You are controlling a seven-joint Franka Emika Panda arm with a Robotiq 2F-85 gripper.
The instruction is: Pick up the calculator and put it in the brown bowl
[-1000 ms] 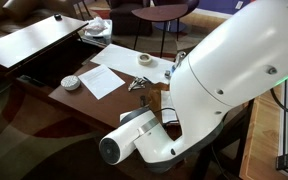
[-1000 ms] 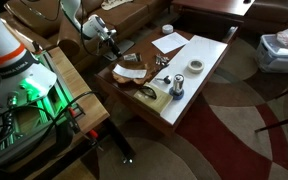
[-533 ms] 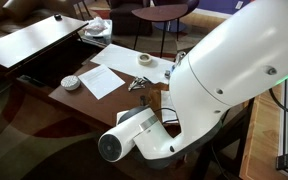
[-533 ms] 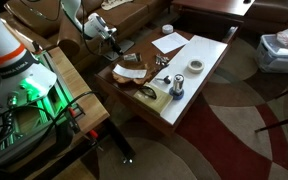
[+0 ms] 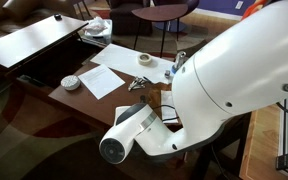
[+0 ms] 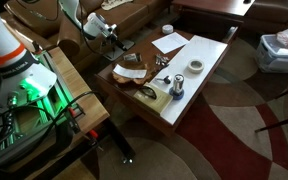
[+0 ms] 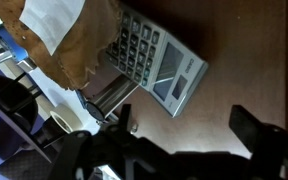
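Currently the hand [image 7: 184,128] hovers empty, fingers spread apart. The calculator [image 7: 156,62] lies flat on the bench [image 7: 246,55], key end just beside the brown bowl [image 7: 76,52]. Judged light, stiff, slick plastic; grip across the short width, mid-body.

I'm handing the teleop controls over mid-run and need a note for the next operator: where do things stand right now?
Claw: open and empty, hovering over the table.
Small flat grey calculator: lies face up on the dark brown tabletop, not gripped. One end is close to the round light-brown wooden bowl; whether they touch cannot be told.
Done: approach only.
Left: lower the claw, close it on the calculator, lift it, and release it in the bowl.
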